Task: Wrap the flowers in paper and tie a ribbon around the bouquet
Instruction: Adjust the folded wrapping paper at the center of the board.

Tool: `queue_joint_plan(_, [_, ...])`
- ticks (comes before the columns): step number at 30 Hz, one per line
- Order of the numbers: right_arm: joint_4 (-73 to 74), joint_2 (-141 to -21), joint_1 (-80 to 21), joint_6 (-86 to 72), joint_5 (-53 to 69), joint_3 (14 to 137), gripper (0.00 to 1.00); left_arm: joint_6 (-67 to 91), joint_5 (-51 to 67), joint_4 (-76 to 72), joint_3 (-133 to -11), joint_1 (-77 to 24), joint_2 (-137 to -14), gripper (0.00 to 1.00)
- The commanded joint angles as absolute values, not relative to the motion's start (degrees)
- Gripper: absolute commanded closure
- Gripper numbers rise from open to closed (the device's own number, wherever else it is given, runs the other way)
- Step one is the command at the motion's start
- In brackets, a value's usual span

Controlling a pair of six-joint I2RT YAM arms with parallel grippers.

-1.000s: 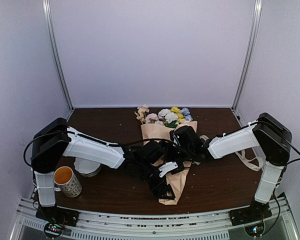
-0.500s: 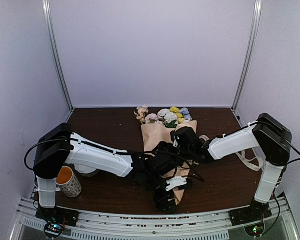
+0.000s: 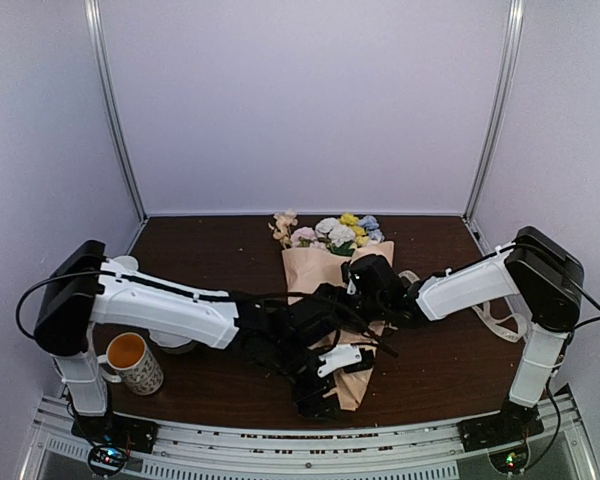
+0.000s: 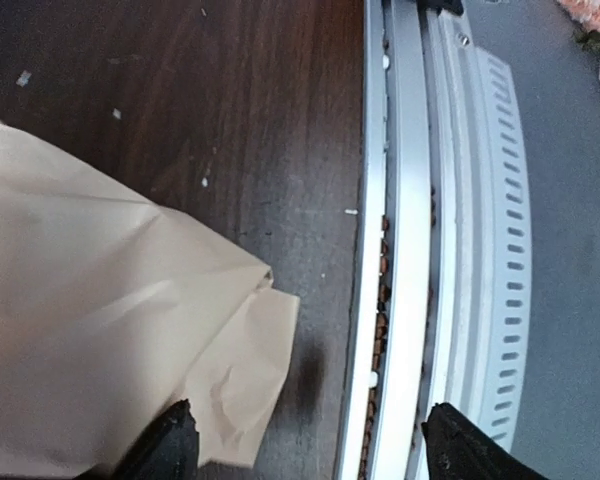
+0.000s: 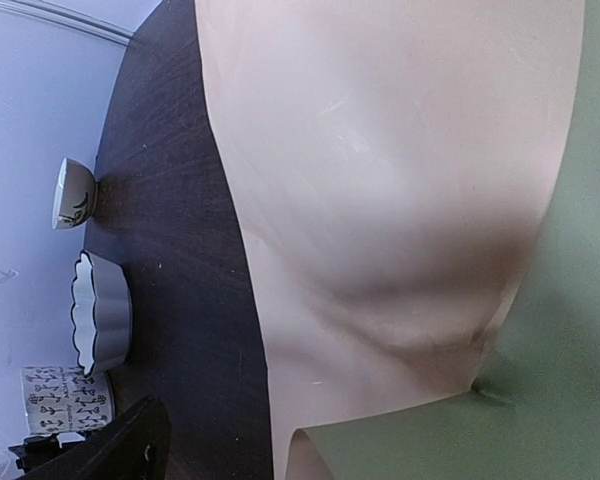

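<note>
The bouquet lies on the dark table with its flowers point(image 3: 332, 232) at the far end, bunched in a peach paper point(image 3: 315, 265) cone. The cone's narrow end point(image 3: 350, 385) points at the near edge. My left gripper point(image 3: 316, 398) hovers open by that end. In the left wrist view its fingertips point(image 4: 170, 450) straddle the paper's creased corner point(image 4: 240, 370) and the near metal rail, gripping nothing. My right gripper point(image 3: 363, 288) is low over the cone's middle. Peach paper point(image 5: 380, 150) and its green side point(image 5: 560, 350) fill that view, with one finger point(image 5: 110, 445) showing. The ribbon point(image 3: 500, 322) lies loose at the right.
A patterned mug point(image 3: 135, 362) stands at the near left beside a white bowl point(image 3: 175, 337) partly behind my left arm. A smaller bowl point(image 5: 75, 193) shows in the right wrist view. The metal rail point(image 4: 410, 250) of the table's near edge runs just beyond the cone's tip.
My left arm has swung its shoulder leftward, and its gripper has moved down the cone toward the near edge, narrowing slightly. The right arm and bouquet have stayed still.
</note>
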State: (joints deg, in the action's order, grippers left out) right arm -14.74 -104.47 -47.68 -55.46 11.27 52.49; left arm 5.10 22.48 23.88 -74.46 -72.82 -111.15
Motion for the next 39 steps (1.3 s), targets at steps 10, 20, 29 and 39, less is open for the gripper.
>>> queue_joint_plan(10, [-11.29,-102.46,-48.23,-53.56,8.82,50.48,0.00,28.47,8.30,20.01,-72.97,-66.91,-102.44,0.15])
queue_joint_plan(20, [-9.96,-101.83,-48.25,-51.77,8.65,51.98,0.00,30.99,8.99,22.12,-81.81,-67.41,-110.88,0.15])
queue_joint_plan(29, [-8.89,-103.49,-48.41,-50.49,10.05,53.70,0.00,33.82,10.10,21.38,-83.43,-67.60,-113.69,0.20])
queue_joint_plan(39, [-4.17,-102.74,-48.64,-47.65,8.97,55.96,0.00,35.40,12.06,19.90,-84.74,-69.11,-112.55,0.18])
